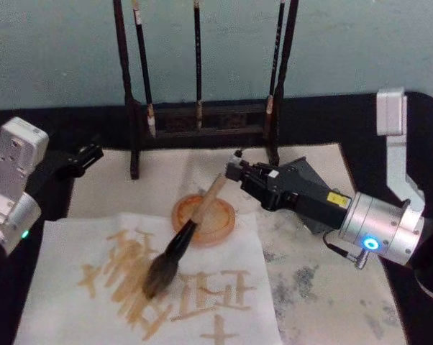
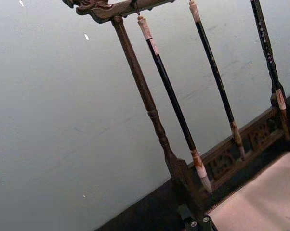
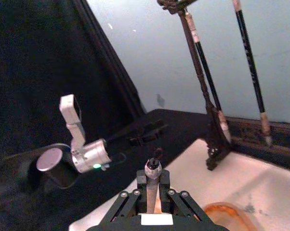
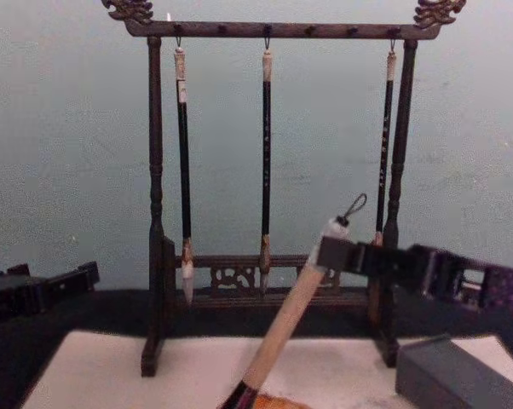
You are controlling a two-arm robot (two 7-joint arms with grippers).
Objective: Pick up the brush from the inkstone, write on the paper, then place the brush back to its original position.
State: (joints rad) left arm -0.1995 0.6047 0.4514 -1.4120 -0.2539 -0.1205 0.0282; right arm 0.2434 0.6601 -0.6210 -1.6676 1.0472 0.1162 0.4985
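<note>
One arm writing: right gripper [image 1: 232,172] clamped on the brush [image 1: 184,237] near its top.
Press the bristles, below-left of it, lightly on the paper [image 1: 116,190]; left gripper [image 1: 85,155] parked far left.

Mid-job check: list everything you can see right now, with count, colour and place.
brush: 1, tan handle, brown bristles, tilted, tip on paper
paper: 1, white with tan strokes, front left
underlay sheet: 1, cream, grey stains, beneath paper
dish: 1, orange, under brush handle
inkstone: 1, dark grey, right side
rack: 1, dark wood, back
slim brushes: 3, black, hanging on rack
left gripper: black, left of rack, idle
right gripper: black, shut on brush's top end
</note>
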